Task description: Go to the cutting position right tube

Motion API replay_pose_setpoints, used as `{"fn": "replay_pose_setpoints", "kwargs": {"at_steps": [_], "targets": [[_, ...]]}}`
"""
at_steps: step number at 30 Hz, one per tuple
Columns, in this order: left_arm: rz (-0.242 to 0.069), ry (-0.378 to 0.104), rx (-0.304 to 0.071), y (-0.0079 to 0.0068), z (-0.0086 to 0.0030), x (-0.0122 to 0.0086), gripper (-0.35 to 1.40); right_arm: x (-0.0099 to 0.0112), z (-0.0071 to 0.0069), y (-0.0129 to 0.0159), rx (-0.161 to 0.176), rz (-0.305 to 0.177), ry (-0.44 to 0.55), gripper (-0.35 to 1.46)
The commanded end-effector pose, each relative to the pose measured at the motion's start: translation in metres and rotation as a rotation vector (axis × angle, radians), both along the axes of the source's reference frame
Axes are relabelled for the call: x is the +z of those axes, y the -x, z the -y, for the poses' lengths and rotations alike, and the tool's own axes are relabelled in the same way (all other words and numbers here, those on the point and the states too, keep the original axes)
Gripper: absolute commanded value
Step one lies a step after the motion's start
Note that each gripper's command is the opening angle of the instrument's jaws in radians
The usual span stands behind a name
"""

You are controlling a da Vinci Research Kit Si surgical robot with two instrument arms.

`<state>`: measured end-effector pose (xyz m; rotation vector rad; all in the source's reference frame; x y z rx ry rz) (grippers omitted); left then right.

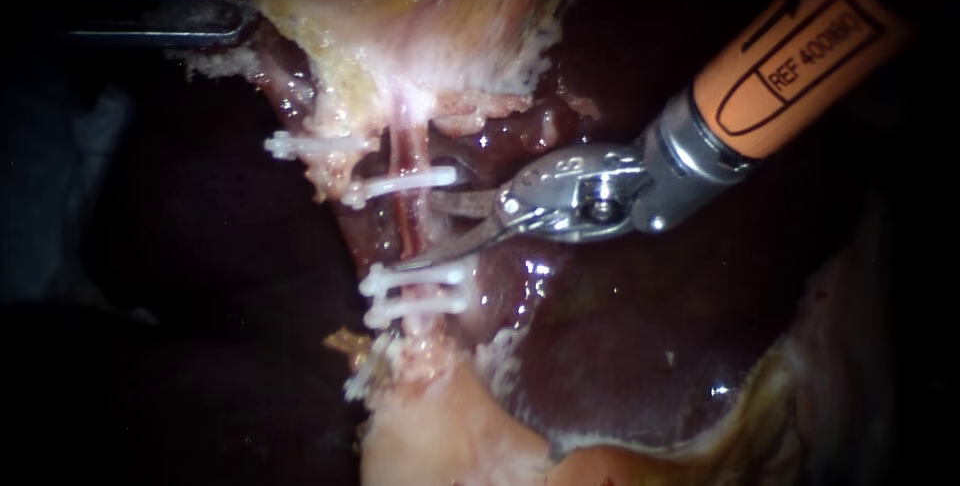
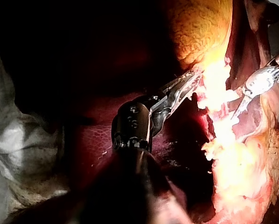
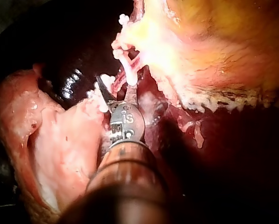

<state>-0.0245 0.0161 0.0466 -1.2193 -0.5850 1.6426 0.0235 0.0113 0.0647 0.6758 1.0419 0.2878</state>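
Two curved blades of the right instrument (image 1: 420,231) stand spread, their tips just at the right tube (image 1: 407,218). This tube is a thin reddish strand, and its bare stretch runs between the upper white clip (image 1: 405,184) and the paired lower clips (image 1: 418,288). The left instrument (image 1: 240,11) pinches the pale, ragged edge of the gallbladder (image 1: 430,36) at the upper left, while smooth, glossy dark liver (image 1: 620,346) leaves open room under and beside the blades.

- Left instrument (image 1: 240,11), ten o'clock: shaft cut off by the edge, tip lost in pale tissue (image 1: 340,56).
- Right instrument (image 1: 420,234): shaft leaves at two o'clock.
- Left wrist view: glare blanks that tissue's detail.
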Motion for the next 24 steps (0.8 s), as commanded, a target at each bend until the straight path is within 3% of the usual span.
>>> {"fn": "replay_pose_setpoints", "kwargs": {"at_steps": [1,9,24], "targets": [[0.0,0.0,0.0,0.0,0.0,0.0,-0.35,0.0,0.0002,-0.0002,-0.008,-0.008,-0.001,1.29],[-0.002,0.0,-0.003,0.0001,0.0,0.0,-0.35,-0.0002,0.0006,-0.0025,-0.014,-0.067,-0.049,1.28],[-0.002,0.001,-0.003,0.0005,0.0001,0.0002,-0.35,-0.0002,0.0004,-0.006,0.031,-0.076,-0.06,1.26]]}}
